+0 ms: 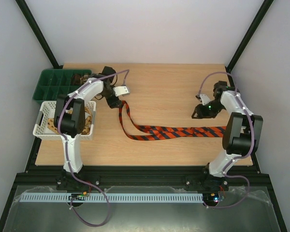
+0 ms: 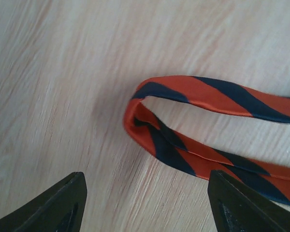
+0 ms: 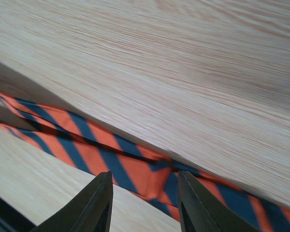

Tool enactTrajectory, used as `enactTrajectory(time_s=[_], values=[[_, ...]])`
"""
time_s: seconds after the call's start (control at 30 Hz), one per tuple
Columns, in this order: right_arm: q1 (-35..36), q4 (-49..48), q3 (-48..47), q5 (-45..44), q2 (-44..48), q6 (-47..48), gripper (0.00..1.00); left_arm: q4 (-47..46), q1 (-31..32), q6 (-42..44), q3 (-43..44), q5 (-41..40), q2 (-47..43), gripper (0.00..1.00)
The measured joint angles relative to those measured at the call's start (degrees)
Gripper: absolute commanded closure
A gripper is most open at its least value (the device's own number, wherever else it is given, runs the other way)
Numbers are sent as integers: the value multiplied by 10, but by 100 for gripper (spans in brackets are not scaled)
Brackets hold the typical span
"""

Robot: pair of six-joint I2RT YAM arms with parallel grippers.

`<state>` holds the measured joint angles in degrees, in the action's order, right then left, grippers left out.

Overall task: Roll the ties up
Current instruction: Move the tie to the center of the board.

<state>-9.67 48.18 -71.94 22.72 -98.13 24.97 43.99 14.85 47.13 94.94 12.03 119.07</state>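
Observation:
A red-and-black striped tie (image 1: 183,131) lies doubled on the wooden table, running from the right-middle to a folded end near the back left. My left gripper (image 1: 115,102) is open and empty just beside that folded end. In the left wrist view the fold (image 2: 135,113) lies ahead of the gripper (image 2: 145,205), and the tie's strands pass close by the right fingertip (image 2: 241,205). My right gripper (image 1: 199,113) is open and hovers behind the tie's right part. In the right wrist view the tie (image 3: 135,166) lies flat beyond the open gripper (image 3: 145,205).
A white lattice basket (image 1: 42,126) stands at the left edge with tan patterned ties (image 1: 87,121) inside. A green compartment tray (image 1: 53,86) stands behind it with something brown (image 1: 79,77) in a back cell. Black frame posts rise at the back corners.

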Motion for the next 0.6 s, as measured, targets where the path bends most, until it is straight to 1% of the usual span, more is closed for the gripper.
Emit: enactTrajectory(time_s=[0.1, 0.27, 0.3, 0.33, 0.47, 0.6], values=[[37, -3, 1, 19, 1, -13, 69, 8, -1, 89, -1, 10, 0, 18], [105, -17, 20, 39, 2, -33, 78, -4, -21, 230, -6, 13, 0, 9], [115, -19, 27, 40, 2, -33, 81, -12, -24, 252, -10, 10, 0, 4], [123, -21, 33, 40, 2, -33, 83, -21, -26, 274, -17, 7, 0, 1], [131, -20, 51, 24, 1, -33, 90, -77, -28, 342, -61, 10, -1, 1], [130, -32, 70, -17, 1, -34, 92, -141, -16, 397, -118, 15, -10, 1]])
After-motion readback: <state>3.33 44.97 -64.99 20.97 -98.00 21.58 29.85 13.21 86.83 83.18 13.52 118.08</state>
